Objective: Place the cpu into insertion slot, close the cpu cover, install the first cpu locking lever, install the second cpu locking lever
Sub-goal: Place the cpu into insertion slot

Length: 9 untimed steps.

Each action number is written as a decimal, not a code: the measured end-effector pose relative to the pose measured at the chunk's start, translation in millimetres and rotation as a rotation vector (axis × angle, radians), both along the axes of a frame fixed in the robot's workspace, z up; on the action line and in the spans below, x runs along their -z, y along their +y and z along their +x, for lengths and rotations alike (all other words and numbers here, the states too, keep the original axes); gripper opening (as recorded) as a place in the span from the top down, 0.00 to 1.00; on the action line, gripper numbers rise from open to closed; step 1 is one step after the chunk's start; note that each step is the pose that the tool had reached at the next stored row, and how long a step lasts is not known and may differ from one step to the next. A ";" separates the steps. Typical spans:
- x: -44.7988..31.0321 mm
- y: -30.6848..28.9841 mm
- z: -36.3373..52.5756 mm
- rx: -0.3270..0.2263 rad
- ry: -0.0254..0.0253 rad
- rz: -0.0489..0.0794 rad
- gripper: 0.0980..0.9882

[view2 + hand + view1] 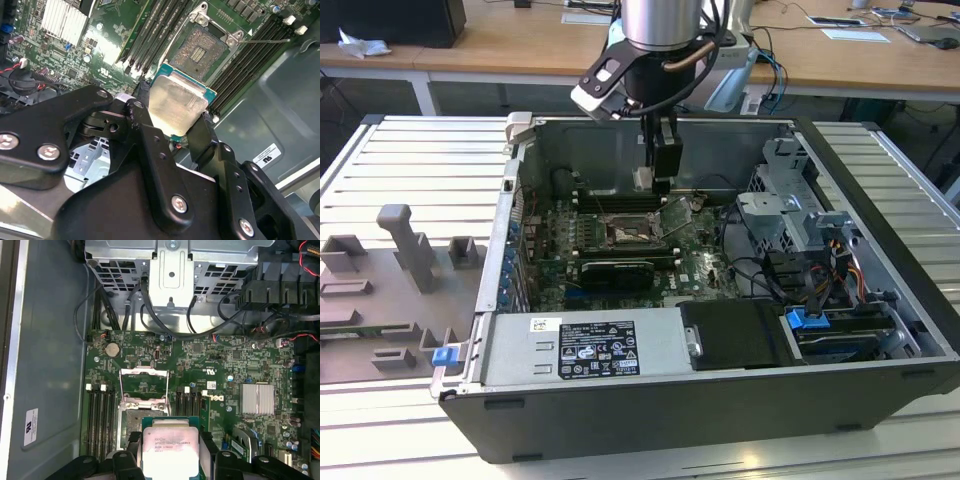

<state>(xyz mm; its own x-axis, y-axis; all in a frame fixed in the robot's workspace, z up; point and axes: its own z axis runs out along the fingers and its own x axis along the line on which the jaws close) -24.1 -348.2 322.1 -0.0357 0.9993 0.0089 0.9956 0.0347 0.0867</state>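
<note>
Your gripper (pixel 175 114) is closed to the width of the cpu (pixel 176 100). One black finger (pixel 141 107) presses on each of two opposite edges. The chip's pale metal top faces the wrist, and its green border shows at the free edges. In the exterior view the gripper (pixel 660 170) hangs inside the open computer case (pixel 720 420), above the green board.

The insertion slot (pixel 200 47) lies just beyond the fingertips and lower than them, so the chip is not yet centred over it. In the first wrist view the cpu (pixel 167 445) overlaps only the near part of the slot (pixel 131 422). The cpu cover (pixel 145 371) is swung open on the far side of the slot from the hand, with board showing through its cut-out. A thin locking lever (pixel 265 41) sticks out past the socket, clear of it.

I judge the step in hand to be the approach for seating. The chip's edges look roughly parallel to the socket rim, so hold that angle and keep the chip level. Carry it forward until all four edges sit inside the rim before you lower it. Descend slowly and without force, since the dark contact field probably bends easily. Watch the memory slots (pixel 155 30) flanking the socket, because your fingers pass near them.
</note>
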 end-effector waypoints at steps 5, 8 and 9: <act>2.0 0.0 0.0 0.002 0.0000 0.000 0.50; 4.2 0.0 0.0 0.004 0.0000 -0.001 0.50; 4.6 0.0 0.0 0.004 0.0000 -0.001 0.50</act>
